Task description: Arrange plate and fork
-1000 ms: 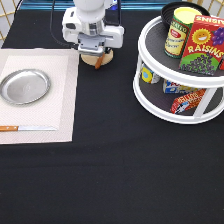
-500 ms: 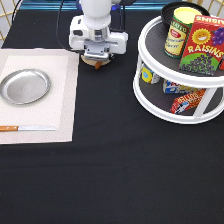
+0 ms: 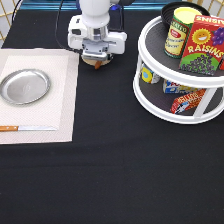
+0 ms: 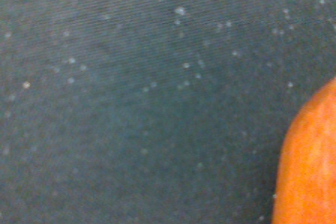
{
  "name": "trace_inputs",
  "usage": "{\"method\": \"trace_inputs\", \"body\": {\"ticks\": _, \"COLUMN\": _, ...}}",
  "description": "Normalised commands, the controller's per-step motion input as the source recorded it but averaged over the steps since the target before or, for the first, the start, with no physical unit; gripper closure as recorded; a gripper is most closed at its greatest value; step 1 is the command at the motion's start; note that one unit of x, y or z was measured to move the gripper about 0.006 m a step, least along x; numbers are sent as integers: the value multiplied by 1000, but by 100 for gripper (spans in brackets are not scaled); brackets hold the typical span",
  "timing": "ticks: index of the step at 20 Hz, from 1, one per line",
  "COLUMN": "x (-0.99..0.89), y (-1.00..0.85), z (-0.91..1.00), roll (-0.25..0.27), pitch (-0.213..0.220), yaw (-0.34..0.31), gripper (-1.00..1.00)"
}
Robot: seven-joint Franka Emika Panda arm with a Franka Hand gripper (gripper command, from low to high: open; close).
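The shiny silver plate (image 3: 25,86) lies on the pale placemat (image 3: 62,100) at the exterior view's left. My gripper (image 3: 96,59) is at the exterior view's top centre, low over the black cloth, right of the placemat's top corner. It sits directly over a brown-tan object (image 3: 95,62) that it mostly hides. The wrist view shows black cloth and the curved edge of an orange-brown thing (image 4: 311,165); I cannot tell what it is. The fork is not identifiable in either view.
A wooden-handled knife (image 3: 29,128) with a flat silver blade lies along the placemat's bottom edge. A white two-tier turntable rack (image 3: 165,110) stands at the exterior view's right, with a can (image 3: 180,30), a raisin box (image 3: 202,45) and packets on it.
The gripper has shifted a little toward the exterior view's right over the brown-tan object, covering more of it. The plate and the knife have not moved.
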Motion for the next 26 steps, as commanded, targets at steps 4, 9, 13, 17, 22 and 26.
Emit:
{"method": "trace_inputs", "body": {"ticks": 4, "x": -181, "y": 0, "z": -36, "roll": 89, "pitch": -56, "yaw": -60, "gripper": 100}}
{"method": "trace_inputs", "body": {"ticks": 9, "x": -72, "y": 0, "z": 0, "roll": 98, "pitch": -59, "yaw": -39, "gripper": 100}}
{"method": "trace_inputs", "body": {"ticks": 13, "x": -129, "y": -12, "z": 69, "roll": 131, "pitch": -52, "yaw": -35, "gripper": 100}}
{"method": "trace_inputs", "body": {"ticks": 17, "x": -83, "y": -268, "z": 499, "roll": 155, "pitch": -22, "yaw": -39, "gripper": 100}}
{"method": "trace_inputs", "body": {"ticks": 22, "x": -5, "y": -653, "z": 571, "roll": 197, "pitch": 0, "yaw": -29, "gripper": 100}}
{"method": "trace_inputs", "body": {"ticks": 26, "x": 0, "y": -742, "z": 462, "roll": 164, "pitch": 7, "yaw": -30, "gripper": 100}}
